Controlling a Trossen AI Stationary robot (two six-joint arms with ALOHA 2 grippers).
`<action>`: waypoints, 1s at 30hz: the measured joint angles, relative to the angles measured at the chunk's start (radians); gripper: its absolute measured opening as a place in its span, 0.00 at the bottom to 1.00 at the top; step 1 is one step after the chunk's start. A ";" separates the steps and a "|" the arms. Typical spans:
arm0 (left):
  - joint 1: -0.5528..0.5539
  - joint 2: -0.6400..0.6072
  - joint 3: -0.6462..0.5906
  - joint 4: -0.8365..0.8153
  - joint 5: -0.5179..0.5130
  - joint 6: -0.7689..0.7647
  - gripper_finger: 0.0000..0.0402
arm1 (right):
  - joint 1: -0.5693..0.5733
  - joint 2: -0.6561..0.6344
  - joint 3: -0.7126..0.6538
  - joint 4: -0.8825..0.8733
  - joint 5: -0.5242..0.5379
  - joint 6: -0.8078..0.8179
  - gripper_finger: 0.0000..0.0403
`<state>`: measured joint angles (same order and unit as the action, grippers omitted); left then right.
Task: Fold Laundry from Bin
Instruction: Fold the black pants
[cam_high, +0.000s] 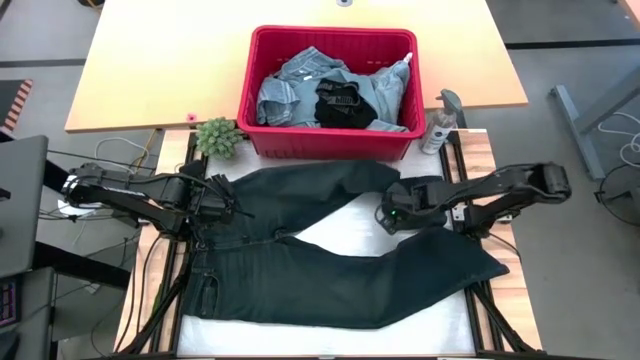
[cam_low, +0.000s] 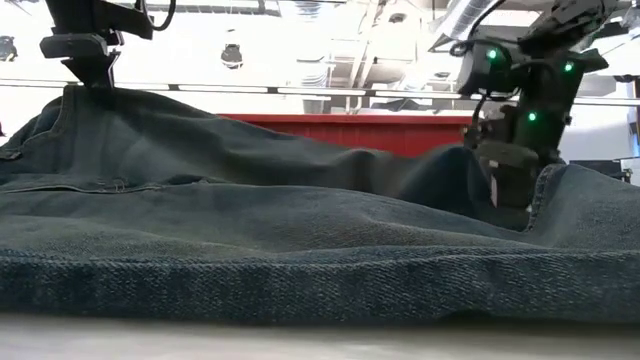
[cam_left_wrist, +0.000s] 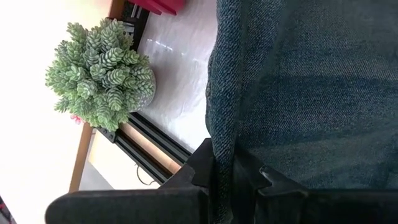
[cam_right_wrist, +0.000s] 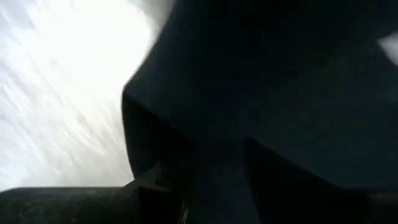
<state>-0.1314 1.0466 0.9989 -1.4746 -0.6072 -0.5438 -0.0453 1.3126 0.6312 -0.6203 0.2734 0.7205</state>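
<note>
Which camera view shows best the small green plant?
The left wrist view: the plant fills much of the picture, leaves sharp. The high view shows it small beside the red bin. The low and right wrist views do not show it.

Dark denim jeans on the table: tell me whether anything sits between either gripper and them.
Nothing visible does. The left gripper is shut on the dark denim jeans at the waist; the right gripper sits right at a leg.

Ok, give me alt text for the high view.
Dark jeans lie spread on the table, the left tool pinching the waistband and the right tool on one leg. Behind sit a red bin of laundry, a plant and a bottle.
</note>
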 joint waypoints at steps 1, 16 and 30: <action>0.000 0.000 0.000 0.000 0.001 0.000 0.03 | 0.012 0.019 0.001 0.003 -0.009 0.008 0.40; 0.000 0.000 0.000 0.000 0.013 0.000 0.03 | 0.222 -0.179 0.148 -0.146 0.008 -0.082 0.39; 0.000 0.000 0.000 0.000 0.011 0.003 0.03 | -0.119 -0.408 0.348 -0.306 -0.037 -0.526 0.49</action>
<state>-0.1314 1.0466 0.9989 -1.4750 -0.5958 -0.5404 -0.1644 0.9048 0.9794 -0.9267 0.2367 0.1946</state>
